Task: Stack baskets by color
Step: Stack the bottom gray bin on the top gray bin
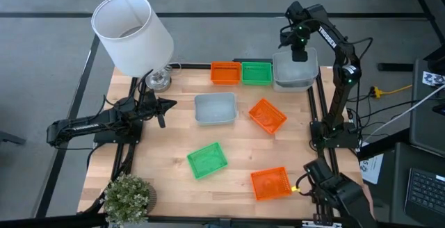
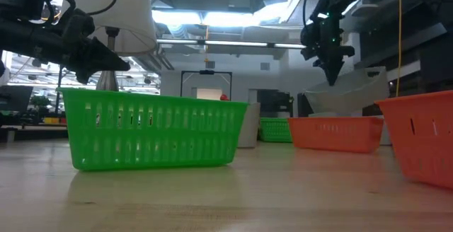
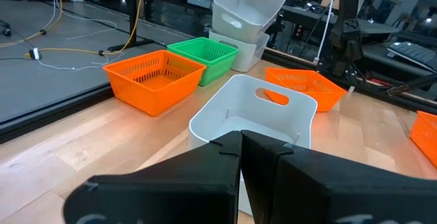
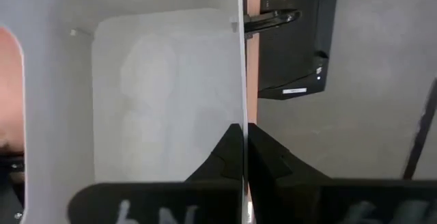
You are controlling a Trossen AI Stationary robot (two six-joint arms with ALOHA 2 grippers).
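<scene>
High view, item by item: I logged the right gripper (image 1: 300, 53) at two o'clock on the table, over the grey-white stack (image 1: 295, 71), whose upper basket sat tilted; an orange basket (image 1: 225, 73) and a green basket (image 1: 256, 72) stood side by side just at nine o'clock of that stack. A lone grey-white basket (image 1: 215, 108) lay near table centre, a second orange basket (image 1: 268, 115) at its three o'clock, a second green basket (image 1: 207, 160) toward six o'clock, a third orange basket (image 1: 270, 183) at five o'clock. The left gripper (image 1: 161, 111) waited at nine o'clock, fingers together, empty. Low view: the right gripper (image 2: 333, 66) hung above the tilted grey-white basket (image 2: 347, 90). Left wrist view: fingers met, nothing between them, the lone grey-white basket (image 3: 252, 118) just ahead. Right wrist view: the right gripper's fingers (image 4: 225, 157) were pinched on the basket's thin wall (image 4: 242, 80). My judgement: the step in hand was seating this basket; I would level it squarely over the lower one before releasing, or it could sit cocked.
</scene>
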